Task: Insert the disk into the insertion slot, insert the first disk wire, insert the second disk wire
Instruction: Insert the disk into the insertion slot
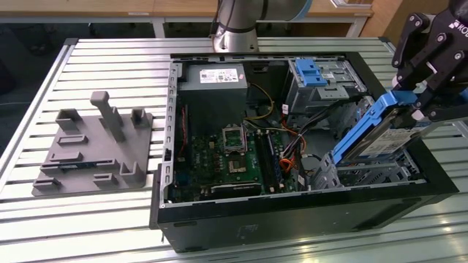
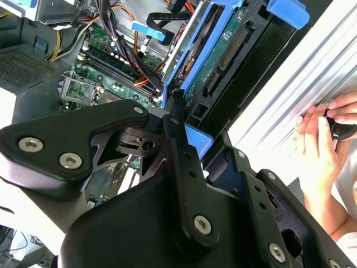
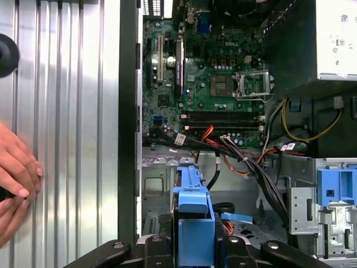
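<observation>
Currently clamping the black pincer [image 1: 418,102], still part open, on the upper end of the flat silver hard drive in its bright blue plastic carrier [image 1: 373,139], as seen in the exterior view. Hanging that drive steeply tilted just below the pincer, long axis running down from the grip toward the low grey perforated sheet-metal drive cage [image 1: 369,176] at the exterior view's right of the open black computer case [image 1: 292,211]. Pointing the lower end at the cage mouth, white label facing outward; not yet lying flat. Farther off, resting a person's hand [image 3: 17,167] on the ribbed metal bench [image 1: 109,60] beside the case, in the first wrist view.
</observation>
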### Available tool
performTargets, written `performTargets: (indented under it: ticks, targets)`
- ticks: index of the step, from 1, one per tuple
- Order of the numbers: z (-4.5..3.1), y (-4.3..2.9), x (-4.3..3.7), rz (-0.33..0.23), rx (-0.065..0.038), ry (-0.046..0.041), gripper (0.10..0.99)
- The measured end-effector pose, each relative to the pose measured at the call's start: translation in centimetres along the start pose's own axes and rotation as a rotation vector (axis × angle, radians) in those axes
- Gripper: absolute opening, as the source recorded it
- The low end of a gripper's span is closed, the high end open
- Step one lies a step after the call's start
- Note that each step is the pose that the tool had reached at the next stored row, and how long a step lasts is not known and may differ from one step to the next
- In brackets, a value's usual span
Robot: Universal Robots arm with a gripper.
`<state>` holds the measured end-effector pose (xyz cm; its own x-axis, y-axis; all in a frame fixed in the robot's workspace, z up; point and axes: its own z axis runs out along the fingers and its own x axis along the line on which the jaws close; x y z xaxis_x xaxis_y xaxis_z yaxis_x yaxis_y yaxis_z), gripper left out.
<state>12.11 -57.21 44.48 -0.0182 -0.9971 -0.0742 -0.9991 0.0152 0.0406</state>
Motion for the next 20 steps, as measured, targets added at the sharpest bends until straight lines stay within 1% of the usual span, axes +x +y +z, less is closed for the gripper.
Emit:
performTargets:
  ticks: [10, 14, 20]
  targets:
    - [0.92, -0.04, 0.07, 0.000, 0.000, 0.0001, 0.365]
    - [1.51, -0.06, 0.12, 0.000, 0.000, 0.0000, 0.365]
    - [2.58, -0.11, 0.26, 0.000, 0.000, 0.0000, 0.365]
